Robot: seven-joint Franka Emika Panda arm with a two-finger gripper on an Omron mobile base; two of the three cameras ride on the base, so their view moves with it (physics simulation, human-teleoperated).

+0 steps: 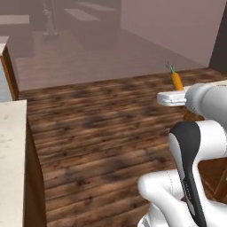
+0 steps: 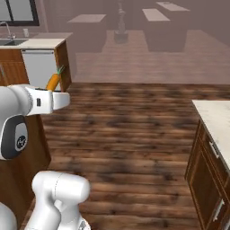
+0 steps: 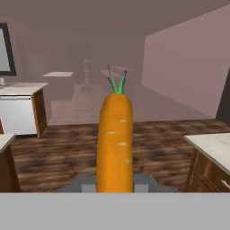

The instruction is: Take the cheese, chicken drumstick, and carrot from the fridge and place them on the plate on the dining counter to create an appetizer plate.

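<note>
A: Entry. The carrot (image 3: 115,143), a slim tapered orange root with a green-and-purple top, stands out lengthwise from the white two-finger hand (image 3: 115,186). Hand clenched on its narrow end, leafy tip pointing away.

B: Confirmed from the base cameras? Where is it in the room?

A: Yes. Carrot (image 1: 177,81) sticks up past the hand (image 1: 172,98), carried in the air over the dark wood-plank floor (image 1: 102,128). Touching no surface.

B: Surroundings?

A: A speckled beige stone-topped table (image 2: 215,119) with a dark wood base sits to the right; its near corner is bare. A second pale table (image 1: 11,146) at the left edge.

B: Progress?

A: Judgement only: carrot is out of the fridge and in transit. Plate, cheese, drumstick and fridge are outside these frames, so their status cannot be told. Left: reach the plate and set the carrot down.
</note>
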